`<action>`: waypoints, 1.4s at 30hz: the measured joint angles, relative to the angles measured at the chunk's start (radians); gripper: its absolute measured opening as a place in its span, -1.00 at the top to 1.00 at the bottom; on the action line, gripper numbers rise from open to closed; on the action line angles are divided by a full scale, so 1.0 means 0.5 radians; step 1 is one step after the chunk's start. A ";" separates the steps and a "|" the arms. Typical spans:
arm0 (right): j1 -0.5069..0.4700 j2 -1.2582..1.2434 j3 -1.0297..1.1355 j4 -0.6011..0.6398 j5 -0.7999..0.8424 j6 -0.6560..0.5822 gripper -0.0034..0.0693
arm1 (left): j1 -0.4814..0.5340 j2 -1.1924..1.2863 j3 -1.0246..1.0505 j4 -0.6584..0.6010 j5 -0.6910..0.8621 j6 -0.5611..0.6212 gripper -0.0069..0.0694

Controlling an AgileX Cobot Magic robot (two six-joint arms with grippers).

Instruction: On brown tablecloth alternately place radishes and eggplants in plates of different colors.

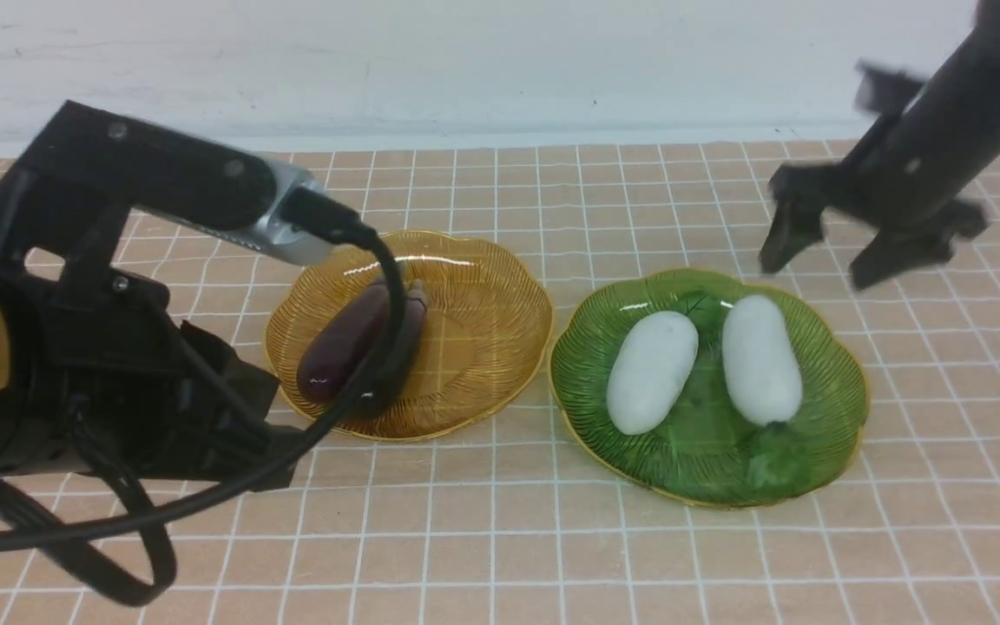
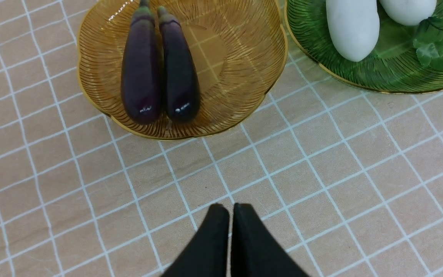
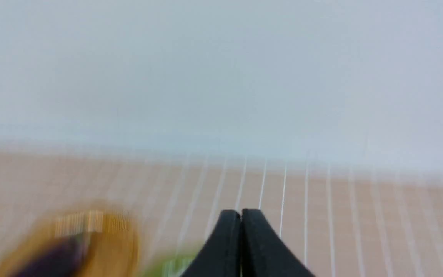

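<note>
Eggplants (image 2: 140, 65) are lying in amber plate (image 2: 237, 50); radishes (image 1: 652, 373) in green plate (image 1: 812, 469) at its 3 o'clock. Left gripper (image 2: 231, 209), right gripper (image 3: 240, 213): fingertips together, empty. Probably light, slick; mid-body pinch is looking best.

The front camera sits between the arms, raised, looking forward and down over the cloth (image 1: 500, 538) to the white wall (image 1: 465, 61); from mid range it takes in both the yellow plate (image 1: 483, 347) and the green plate (image 1: 838, 417). The left wrist camera looks steeply down from close by, past the left tool (image 2: 231, 207), catching the yellow plate and one edge of the green plate. The right wrist camera, blurred, faces almost level across the cloth toward the wall, past the right tool (image 3: 240, 212). All three views share the yellow plate
</note>
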 joint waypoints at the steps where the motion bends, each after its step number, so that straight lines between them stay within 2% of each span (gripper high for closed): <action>1: 0.000 -0.175 0.193 -0.016 -0.160 -0.006 0.92 | 0.000 0.000 0.000 0.000 0.000 -0.002 0.83; 7: 0.000 -1.080 0.965 -0.049 -0.878 -0.006 0.95 | 0.000 0.000 0.002 -0.002 -0.004 -0.012 0.83; 11: 0.000 -1.495 1.507 -0.049 -1.098 0.021 0.95 | 0.000 -0.003 0.002 -0.002 -0.015 -0.042 0.83; 15: 0.000 -1.663 1.773 -0.051 -1.298 0.009 0.95 | 0.000 -0.028 0.005 0.016 -0.017 -0.094 0.83; 21: -0.002 -1.676 1.912 -0.059 -1.535 -0.009 0.95 | -0.005 -0.252 0.118 0.092 -0.109 -0.214 0.83; 32: -0.002 -1.676 1.932 -0.095 -1.597 -0.027 0.95 | -0.005 -1.255 0.775 0.452 -0.746 -0.673 0.83; 37: -0.002 -1.676 1.932 -0.095 -1.590 -0.027 0.95 | -0.005 -1.488 0.909 0.466 -0.830 -0.708 0.83; 42: -0.002 -1.676 1.932 -0.095 -1.582 -0.027 0.95 | -0.005 -1.497 0.910 0.496 -0.830 -0.706 0.83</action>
